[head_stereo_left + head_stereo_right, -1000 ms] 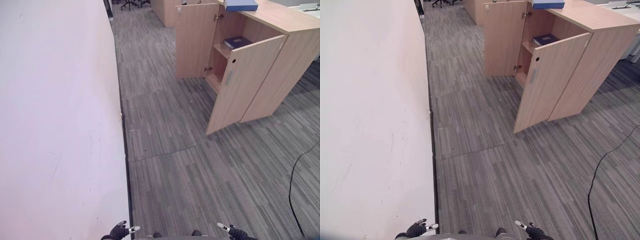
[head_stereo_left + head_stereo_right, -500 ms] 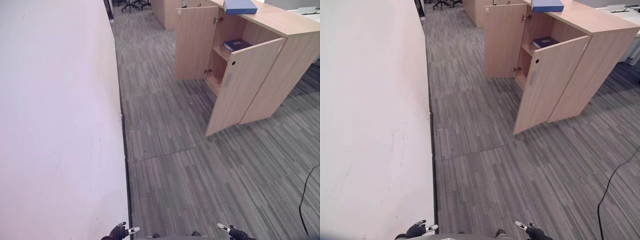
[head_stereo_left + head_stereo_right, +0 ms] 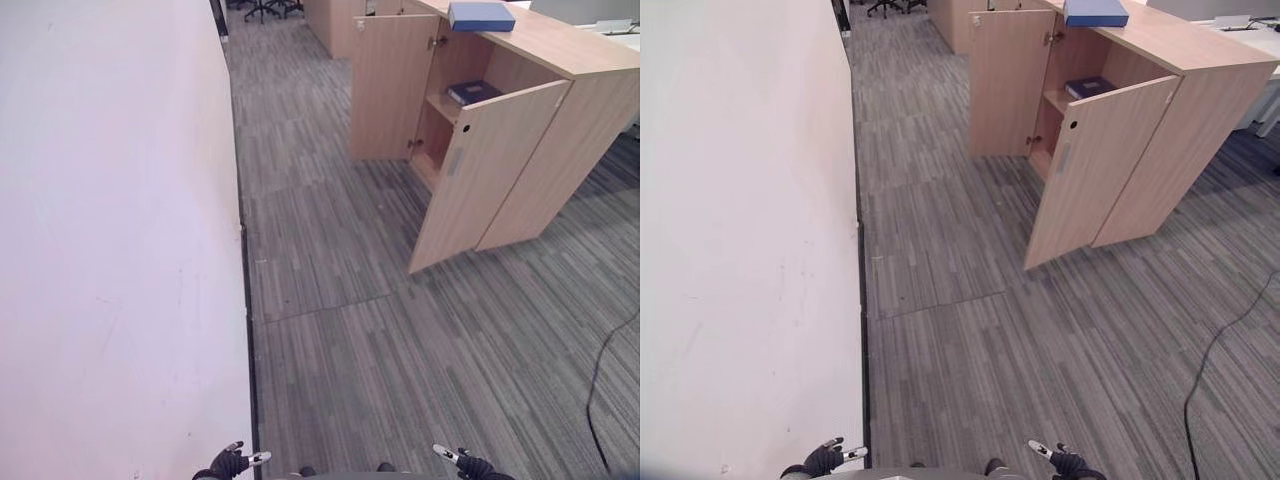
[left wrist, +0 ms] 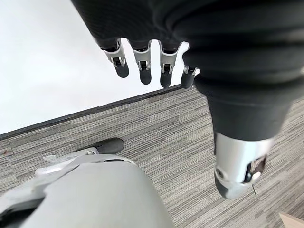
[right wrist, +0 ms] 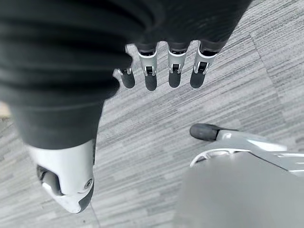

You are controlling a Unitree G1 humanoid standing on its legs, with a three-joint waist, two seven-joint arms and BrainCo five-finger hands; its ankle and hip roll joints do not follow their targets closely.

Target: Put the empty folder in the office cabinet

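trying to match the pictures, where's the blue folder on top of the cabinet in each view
Left eye view: blue folder at the top edge, right of centre, on the cabinet top.
Right eye view: same folder, top edge.
Left wrist view: not in it.
Right wrist view: not in it.
Shared landmark: the open near door.

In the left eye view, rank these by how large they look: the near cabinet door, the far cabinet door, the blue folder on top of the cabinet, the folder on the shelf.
1. Near cabinet door, largest, though it is also closer to the camera.
2. Far cabinet door.
3. Blue folder on top of the cabinet.
4. Folder on the shelf, smallest; the near door partly hides it.
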